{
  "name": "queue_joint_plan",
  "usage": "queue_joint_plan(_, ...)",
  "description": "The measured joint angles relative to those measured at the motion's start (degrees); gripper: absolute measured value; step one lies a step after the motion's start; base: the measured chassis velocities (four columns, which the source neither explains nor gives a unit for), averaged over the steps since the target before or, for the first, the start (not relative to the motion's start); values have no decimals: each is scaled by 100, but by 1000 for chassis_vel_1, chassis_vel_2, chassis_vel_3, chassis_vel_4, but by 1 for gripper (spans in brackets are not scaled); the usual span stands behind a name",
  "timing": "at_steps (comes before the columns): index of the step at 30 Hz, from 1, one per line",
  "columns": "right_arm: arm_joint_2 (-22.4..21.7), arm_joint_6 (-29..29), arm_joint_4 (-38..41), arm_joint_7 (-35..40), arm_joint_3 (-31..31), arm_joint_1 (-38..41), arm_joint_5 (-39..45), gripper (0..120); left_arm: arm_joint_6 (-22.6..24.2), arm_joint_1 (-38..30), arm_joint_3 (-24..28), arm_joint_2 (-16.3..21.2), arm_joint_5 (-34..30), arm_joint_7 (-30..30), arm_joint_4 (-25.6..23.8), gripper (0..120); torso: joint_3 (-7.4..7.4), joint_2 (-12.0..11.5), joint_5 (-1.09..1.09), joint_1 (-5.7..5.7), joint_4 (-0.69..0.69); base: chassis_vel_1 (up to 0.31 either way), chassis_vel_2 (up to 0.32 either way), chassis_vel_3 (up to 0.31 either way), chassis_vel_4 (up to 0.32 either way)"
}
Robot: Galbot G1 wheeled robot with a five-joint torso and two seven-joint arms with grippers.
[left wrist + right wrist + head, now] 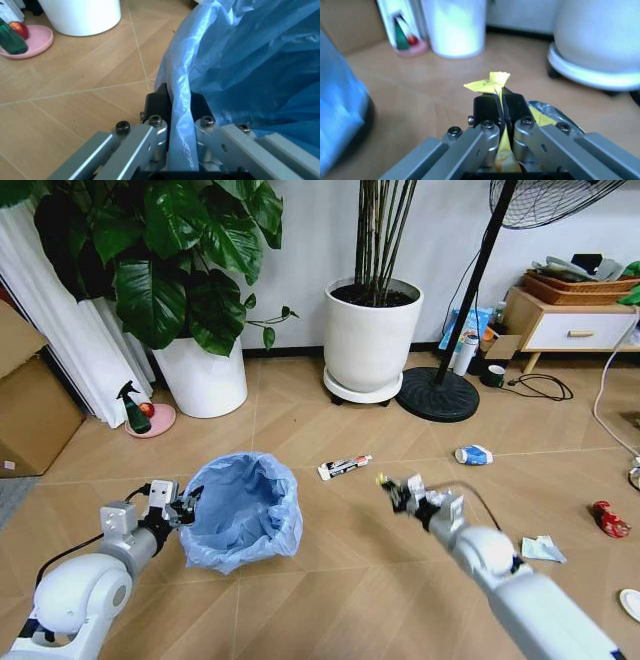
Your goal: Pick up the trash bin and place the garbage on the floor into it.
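The left gripper [187, 506] is clamped on the rim of the trash bin [243, 513], near left on the floor [330, 560]; nothing shows inside its blue bag. The right gripper [392, 490], just right of the bin, pinches a yellow wrapper [490, 84].

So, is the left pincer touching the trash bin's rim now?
Touching. In the left wrist view the left pincer is shut on the trash bin: both black pads press the bag-covered rim between them, with no gap.
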Motion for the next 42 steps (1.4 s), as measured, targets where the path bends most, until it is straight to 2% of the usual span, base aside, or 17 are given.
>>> queue_joint_plan(3,-48,-59,225,91,-210,229,199,0,0,-18,22,5,4,9,19,2,-1,0,0,-1,1,0,0,0,0)
queue_joint_plan(7,-87,-260,694,373,-963,1010,731,0,0,-40,91,-10,34,33,95,2,0,1,-3,-1,1,0,0,0,0)
queue_joint_plan(10,-71,-318,782,424,-1145,1252,868,0,7,-51,106,-13,38,34,115,2,0,1,-2,0,2,0,0,0,0)
queue_joint_plan(12,-27,-403,927,494,-1475,1713,1126,0,49,-97,140,-2,34,29,145,2,-1,1,-2,-1,2,0,0,0,0)
queue_joint_plan(18,61,-533,1006,617,-1938,2163,1731,0,163,-246,314,70,8,0,211,2,0,1,-1,0,1,0,0,0,0)
queue_joint_plan(22,177,-693,1140,748,-2641,2542,2300,0,229,-554,601,193,-119,-74,379,2,0,1,0,0,0,0,0,0,0)
queue_joint_plan(32,390,-744,1095,866,-3514,2691,2418,0,246,-760,705,210,-209,-122,515,2,-1,1,0,-1,0,0,0,0,0)
queue_joint_plan(39,456,-794,950,850,-3754,2658,2314,0,247,-772,694,210,-224,-126,539,2,-1,2,0,0,1,0,0,0,0)
queue_joint_plan(42,507,-821,878,814,-3843,2668,2240,13,247,-782,694,201,-228,-126,539,2,-1,2,0,-1,0,0,0,0,0)
